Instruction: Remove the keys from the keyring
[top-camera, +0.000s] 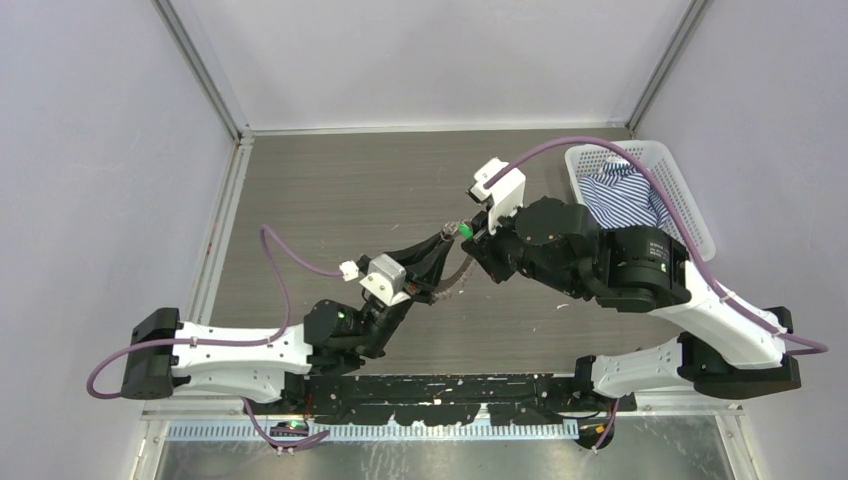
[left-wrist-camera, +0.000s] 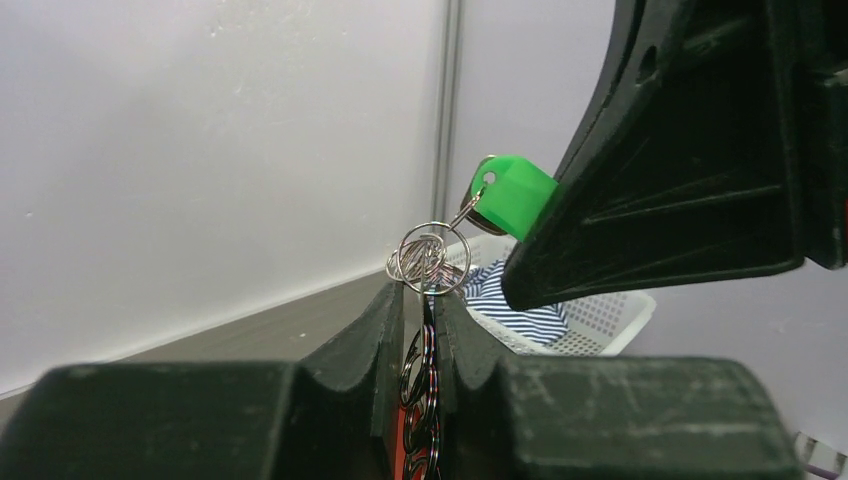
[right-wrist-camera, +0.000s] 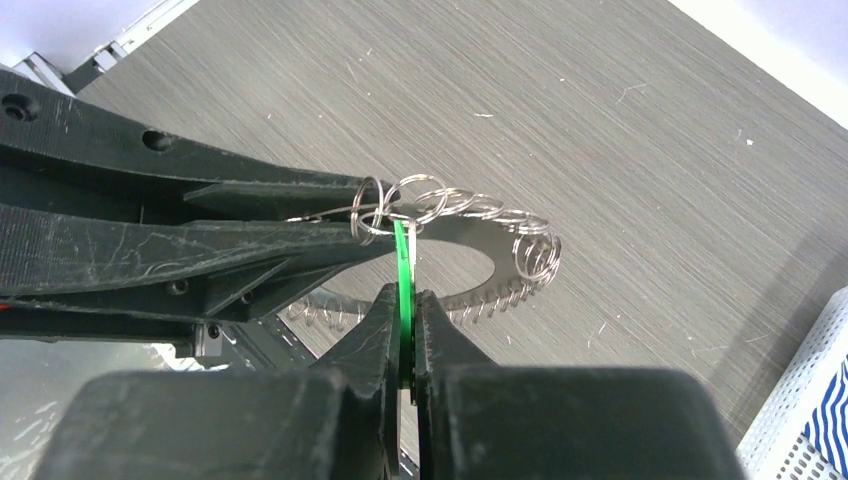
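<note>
Ok so starting closest to us, our left gripper (left-wrist-camera: 425, 305) is clamped down on the thin silvery wire keyring (right-wrist-camera: 372, 220), holding the whole bunch up in the air above the grey wood-grain table (top-camera: 330, 190). Right next to it, our right gripper (right-wrist-camera: 404, 300) is pinched tight on the flat key with the bright green plastic head (left-wrist-camera: 512, 197), which is hooked to the bunch through a little wire loop. The fan of small silvery metal rings (right-wrist-camera: 525, 250) hangs off the ring past the fingertips, and we can't spot a single loose key on the table. So we reckon nothing's off yet, and the green one is first up. Far right, there's a white mesh plastic basket (top-camera: 690, 215) with a blue-striped cloth (top-camera: 620, 195).
</note>
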